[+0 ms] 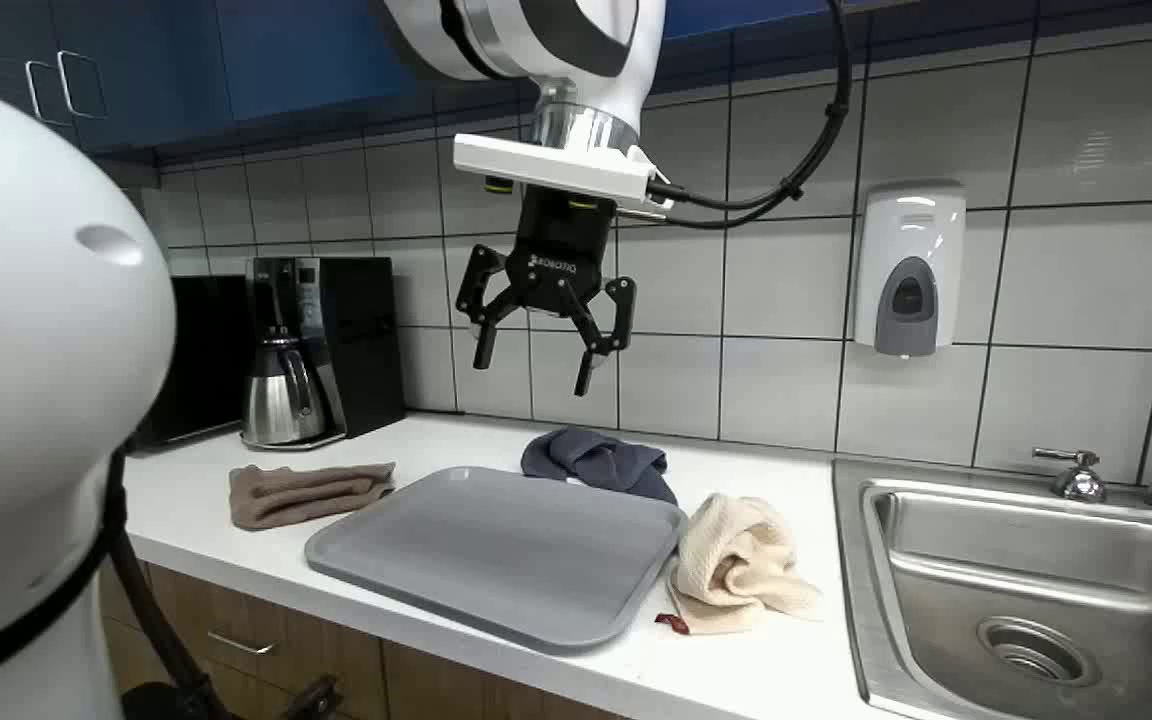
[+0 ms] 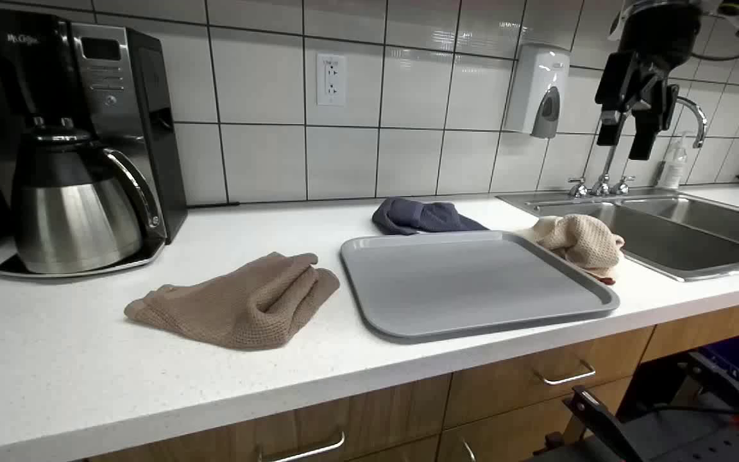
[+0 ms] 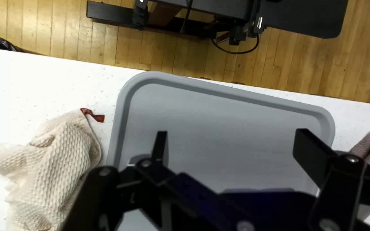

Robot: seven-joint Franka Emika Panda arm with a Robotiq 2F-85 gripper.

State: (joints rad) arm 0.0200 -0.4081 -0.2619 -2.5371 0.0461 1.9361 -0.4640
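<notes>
High over the counter, my gripper (image 1: 534,372) hangs open with nothing between its fingers, pointing down. Below it lies a flat grey tray (image 1: 506,560), bare on top, its near edge close to the counter's front. In the wrist view the tray (image 3: 210,128) shows between and beyond the spread fingers. A crumpled cream cloth (image 1: 736,560) with a red tag (image 3: 92,115) rests beside the tray on the sink side. On the opposite side is a brown cloth (image 2: 241,301), folded loosely. Behind the tray, a dark blue cloth (image 2: 424,216) sits bunched; the wrist view does not show it.
A steel sink (image 1: 866,590) with a faucet (image 2: 696,119) adjoins the cream cloth's side. The coffee maker (image 2: 145,128) and its steel carafe (image 2: 77,218) stand at the far end. On the tiled wall are a soap dispenser (image 1: 911,270) and an outlet (image 2: 331,79).
</notes>
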